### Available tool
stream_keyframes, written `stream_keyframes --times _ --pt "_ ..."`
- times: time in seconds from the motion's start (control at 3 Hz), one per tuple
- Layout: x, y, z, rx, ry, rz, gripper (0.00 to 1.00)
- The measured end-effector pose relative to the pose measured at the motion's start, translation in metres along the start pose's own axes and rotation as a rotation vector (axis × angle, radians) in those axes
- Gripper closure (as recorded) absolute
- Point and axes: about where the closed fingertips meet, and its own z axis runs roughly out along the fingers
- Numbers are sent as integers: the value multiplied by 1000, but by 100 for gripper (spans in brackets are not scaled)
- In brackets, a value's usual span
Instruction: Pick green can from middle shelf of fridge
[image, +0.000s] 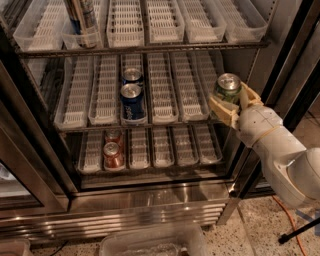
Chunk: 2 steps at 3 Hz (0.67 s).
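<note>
The green can (227, 88), with a silver top, sits between my gripper's tan fingers (220, 108) at the right front edge of the middle shelf (165, 90), at or just past its front. My gripper (231, 100) is shut on the can, and my white arm reaches in from the lower right. The middle shelf has long white slotted lanes. The fridge (150, 200) has a dark frame and a shiny steel base.
Two blue cans (133, 100) stand in one middle-shelf lane. Two red cans (113, 154) stand on the lower shelf. A tall can (82, 17) stands in a clear bin on the top rack. A clear plastic tub (150, 242) lies on the floor in front. An orange cable (290, 220) runs at the right.
</note>
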Motion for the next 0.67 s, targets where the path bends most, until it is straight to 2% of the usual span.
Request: stream_keyframes --times 0.67 --pt "-5 30 -21 -243 82 -49 100"
